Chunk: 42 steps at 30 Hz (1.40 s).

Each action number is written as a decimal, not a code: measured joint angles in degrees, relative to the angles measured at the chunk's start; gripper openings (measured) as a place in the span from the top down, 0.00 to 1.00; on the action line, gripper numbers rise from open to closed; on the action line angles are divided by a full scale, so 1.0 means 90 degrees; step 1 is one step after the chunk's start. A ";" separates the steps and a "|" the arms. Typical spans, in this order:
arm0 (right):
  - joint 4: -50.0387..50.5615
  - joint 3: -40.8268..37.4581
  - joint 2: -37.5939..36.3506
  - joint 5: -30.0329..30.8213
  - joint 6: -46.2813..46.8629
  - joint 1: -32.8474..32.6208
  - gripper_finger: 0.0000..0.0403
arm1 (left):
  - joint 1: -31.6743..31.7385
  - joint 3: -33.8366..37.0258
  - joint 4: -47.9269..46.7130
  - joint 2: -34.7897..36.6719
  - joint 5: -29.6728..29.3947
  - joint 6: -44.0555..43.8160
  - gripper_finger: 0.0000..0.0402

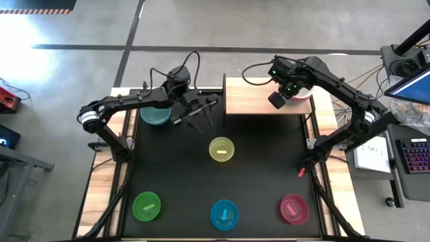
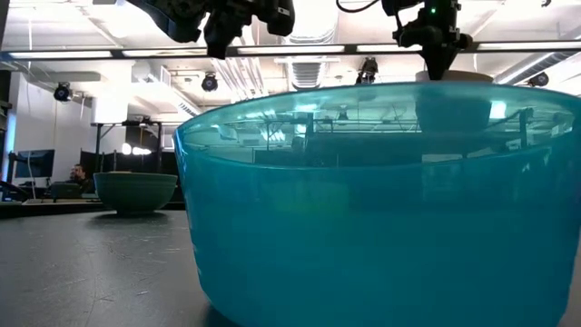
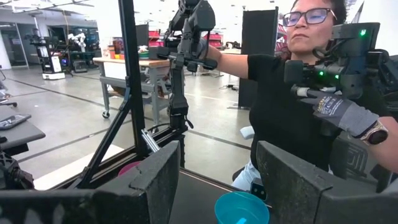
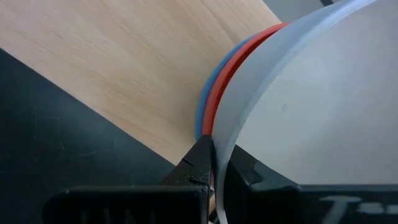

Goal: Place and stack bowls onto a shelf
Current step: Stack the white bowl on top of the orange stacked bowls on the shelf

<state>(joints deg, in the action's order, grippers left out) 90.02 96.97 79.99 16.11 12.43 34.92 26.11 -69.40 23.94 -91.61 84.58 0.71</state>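
Note:
On the pale wooden shelf (image 1: pixel 248 97) at the table's far edge stands a stack of bowls: a white bowl (image 1: pixel 300 93) nested in a red bowl (image 4: pixel 225 74), which sits in a pale blue one (image 4: pixel 203 102). My right gripper (image 1: pixel 277 101) is shut on the white bowl. My left gripper (image 1: pixel 200 113) hangs open and level above the table beside a teal bowl (image 1: pixel 156 115), with nothing between its fingers. Yellow (image 1: pixel 221 149), green (image 1: pixel 146 206), cyan (image 1: pixel 224 214) and magenta (image 1: pixel 293 209) bowls rest on their bases on the black tabletop. My right gripper pinches the white bowl's rim (image 4: pixel 219 134) on its side toward the table's left, one finger (image 4: pixel 242 169) inside the bowl and one (image 4: pixel 198 158) outside. It comes steeply from above. The white bowl sits in the red one; whether the red rim is also pinched, I cannot tell.
The left part of the shelf plank (image 4: pixel 112 56) is bare wood. In the low view the cyan bowl (image 2: pixel 381 209) fills the foreground. A person (image 3: pixel 292 93) stands beyond the table's near edge, with gloved hands on control arms.

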 joint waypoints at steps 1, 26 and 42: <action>0.0000 0.0000 0.0000 0.0021 0.0000 0.0000 0.98 | 0.0000 0.0002 0.0000 0.0000 0.0000 0.0000 0.51; 0.0000 -0.0002 0.0002 0.0334 0.0089 0.0000 0.86 | 0.0000 0.0005 -0.0017 -0.0005 0.0000 0.0000 0.51; 0.0000 -0.0002 0.0002 0.0379 0.0132 0.0000 0.90 | 0.0000 0.0005 -0.0053 -0.0005 0.0000 0.0000 0.51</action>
<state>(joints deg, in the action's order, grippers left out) 90.02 96.95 80.01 19.52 13.61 34.92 26.11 -69.36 23.46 -91.66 84.58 0.71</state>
